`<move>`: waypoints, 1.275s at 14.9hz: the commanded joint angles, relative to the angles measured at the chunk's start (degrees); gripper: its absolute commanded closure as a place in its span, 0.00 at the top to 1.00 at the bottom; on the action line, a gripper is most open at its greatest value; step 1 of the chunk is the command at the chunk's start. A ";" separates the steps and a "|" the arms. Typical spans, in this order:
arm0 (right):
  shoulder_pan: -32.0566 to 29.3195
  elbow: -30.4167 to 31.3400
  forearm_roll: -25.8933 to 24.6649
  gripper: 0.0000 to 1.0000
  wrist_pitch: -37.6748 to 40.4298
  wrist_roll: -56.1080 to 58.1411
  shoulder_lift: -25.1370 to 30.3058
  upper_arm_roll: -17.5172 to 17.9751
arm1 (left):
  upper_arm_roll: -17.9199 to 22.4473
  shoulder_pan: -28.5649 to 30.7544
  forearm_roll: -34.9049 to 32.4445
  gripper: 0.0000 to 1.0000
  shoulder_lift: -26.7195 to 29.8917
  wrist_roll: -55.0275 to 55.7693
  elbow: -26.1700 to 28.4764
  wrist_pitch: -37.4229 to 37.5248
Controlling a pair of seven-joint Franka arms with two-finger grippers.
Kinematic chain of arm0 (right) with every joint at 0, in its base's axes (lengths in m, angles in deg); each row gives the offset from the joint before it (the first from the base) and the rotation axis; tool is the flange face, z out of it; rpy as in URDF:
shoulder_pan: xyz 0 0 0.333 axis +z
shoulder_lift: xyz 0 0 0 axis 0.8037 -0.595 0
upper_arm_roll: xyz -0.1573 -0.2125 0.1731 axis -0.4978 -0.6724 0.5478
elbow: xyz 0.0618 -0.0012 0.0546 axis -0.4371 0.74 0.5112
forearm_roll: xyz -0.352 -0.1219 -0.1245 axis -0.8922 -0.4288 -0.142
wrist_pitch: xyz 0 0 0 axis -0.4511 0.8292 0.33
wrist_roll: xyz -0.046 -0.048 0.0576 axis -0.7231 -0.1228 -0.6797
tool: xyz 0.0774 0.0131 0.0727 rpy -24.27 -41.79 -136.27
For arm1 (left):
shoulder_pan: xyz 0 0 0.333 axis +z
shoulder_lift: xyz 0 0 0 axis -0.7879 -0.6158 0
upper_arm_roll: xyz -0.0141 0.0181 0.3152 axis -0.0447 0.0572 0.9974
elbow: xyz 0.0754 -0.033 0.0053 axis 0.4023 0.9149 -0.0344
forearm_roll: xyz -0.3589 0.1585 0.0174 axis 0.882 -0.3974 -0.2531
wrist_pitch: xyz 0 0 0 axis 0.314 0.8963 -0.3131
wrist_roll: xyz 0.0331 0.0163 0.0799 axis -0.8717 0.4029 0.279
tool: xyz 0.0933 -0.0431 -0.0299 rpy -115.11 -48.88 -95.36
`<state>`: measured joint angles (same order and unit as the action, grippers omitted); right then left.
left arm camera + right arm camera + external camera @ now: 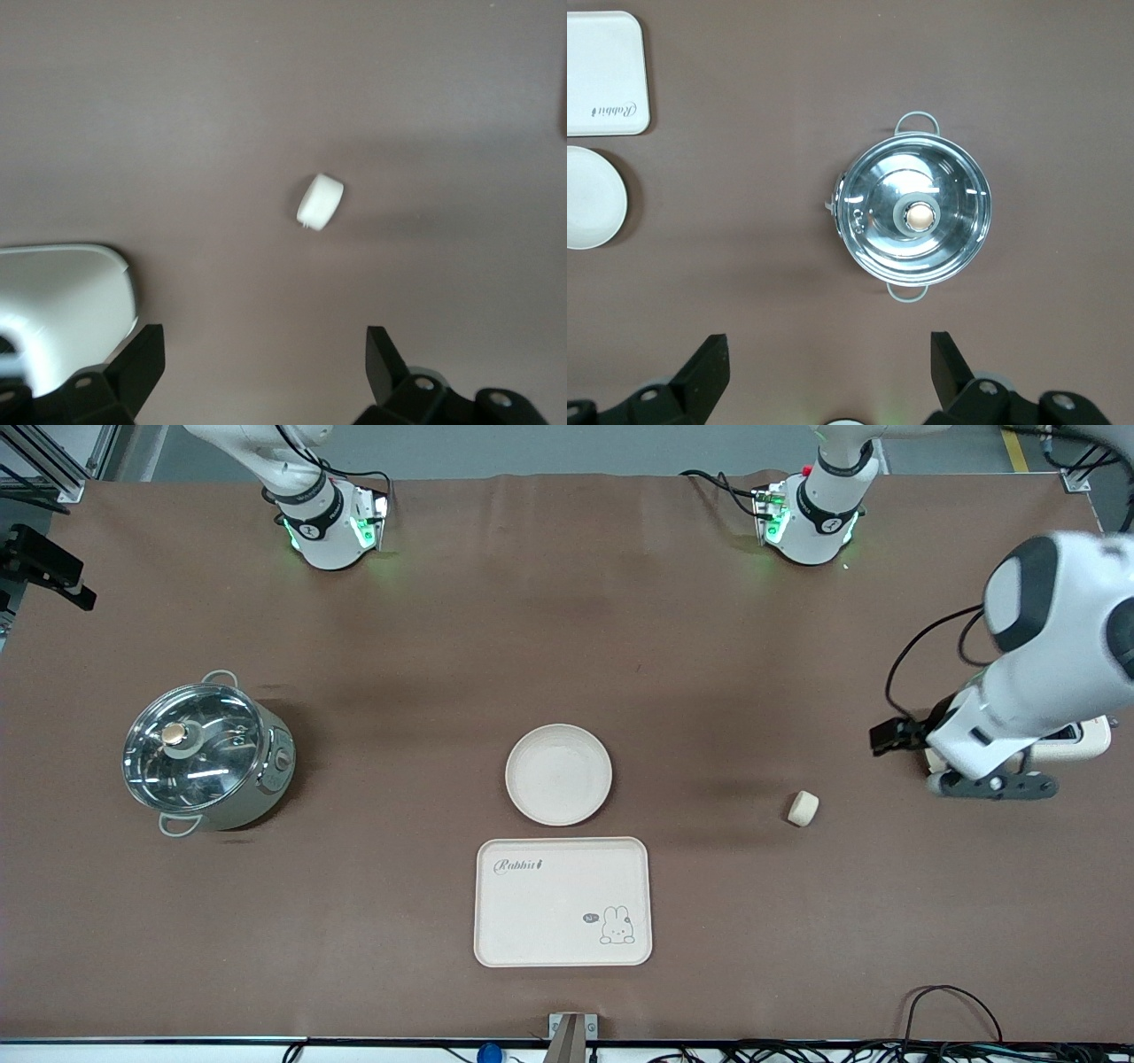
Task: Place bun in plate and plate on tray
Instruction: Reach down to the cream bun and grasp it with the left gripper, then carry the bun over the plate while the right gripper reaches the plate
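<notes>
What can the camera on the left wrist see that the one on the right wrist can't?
Only the left wrist view shows the bun, lying alone on the brown table ahead of the open left gripper. Only the right wrist view shows the lidded pot, the plate and the tray, with the open right gripper high over the table. Both share the brown table and a pair of spread black fingers.

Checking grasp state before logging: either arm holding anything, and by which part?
Nothing held. Left gripper is open over bare table near the bun; right gripper is open above the lidded pot.
</notes>
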<state>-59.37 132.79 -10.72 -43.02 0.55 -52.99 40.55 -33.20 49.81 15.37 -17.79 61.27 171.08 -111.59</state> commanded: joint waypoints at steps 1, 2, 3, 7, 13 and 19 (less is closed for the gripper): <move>0.08 0.43 -0.28 1.00 -1.75 0.40 -0.80 -0.07 | -0.22 -0.28 0.07 1.00 -1.65 0.13 7.00 -10.51; 0.08 0.34 -0.19 1.00 -1.93 0.40 -0.89 -0.07 | -0.65 -0.28 0.16 1.00 -3.23 0.21 8.32 -14.11; 0.17 0.43 -0.19 1.00 -1.93 0.31 -0.89 -0.07 | -1.26 -0.20 0.16 1.00 -4.81 0.22 9.99 -18.06; 1.23 0.43 -0.28 1.00 -1.58 0.05 -0.72 -0.07 | -1.71 -0.02 0.25 1.00 -12.28 0.22 12.03 -28.89; 3.06 1.22 0.51 1.00 -4.74 -1.18 -3.87 0.02 | -1.80 0.07 0.25 0.97 -18.89 0.22 11.94 -34.36; 6.68 2.53 8.21 1.00 -7.90 -5.57 -9.94 0.02 | -1.80 -0.28 0.25 0.29 -20.21 0.22 10.98 -34.36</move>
<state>-52.76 134.34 -6.65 -49.92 -3.63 -61.38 40.84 -34.79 49.72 15.37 -37.44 61.38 182.89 -145.68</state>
